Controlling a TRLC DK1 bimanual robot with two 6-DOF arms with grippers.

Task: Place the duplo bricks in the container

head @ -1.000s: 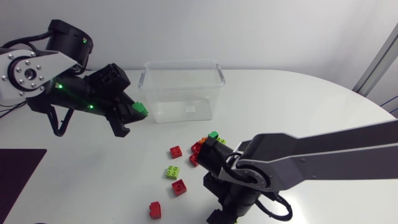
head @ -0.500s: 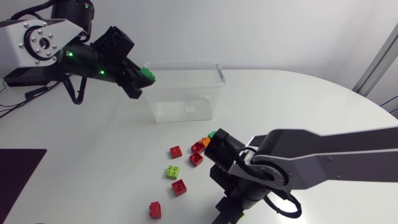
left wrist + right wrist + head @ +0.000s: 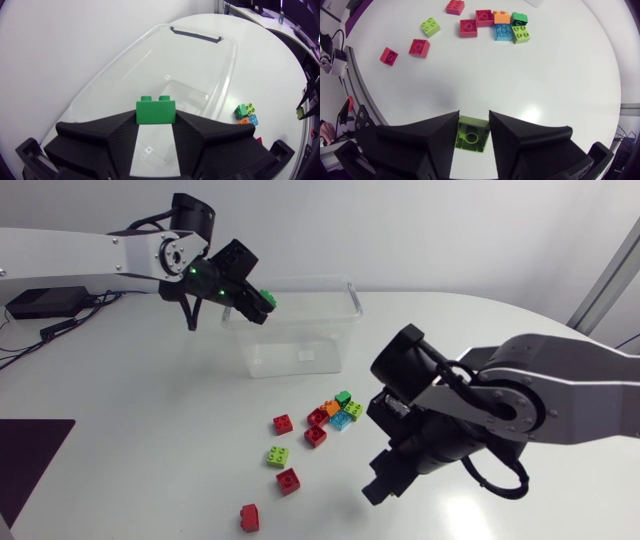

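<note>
Left hand [image 3: 257, 306], closed on a green brick [image 3: 156, 110], hangs over the container [image 3: 300, 330] at its nine-o'clock rim, apparently ready to drop. Right hand [image 3: 473, 119] clamps a lime brick [image 3: 471, 137], clear of the tabletop [image 3: 560, 75].

Left end effector [image 3: 155, 121] grips green brick [image 3: 155, 110], raised — right end effector [image 3: 473, 131] grips lime brick [image 3: 471, 139], low

White table [image 3: 140, 400]: matte top, with a curved edge along the far-right side. Dark purple mat [image 3: 25, 455]: lies flat at the near-left corner of the table and is cut off by the view. Black box [image 3: 38, 302]: sits at the far-left edge. Black cables [image 3: 62, 326]: trail from the box across the tabletop.
</note>
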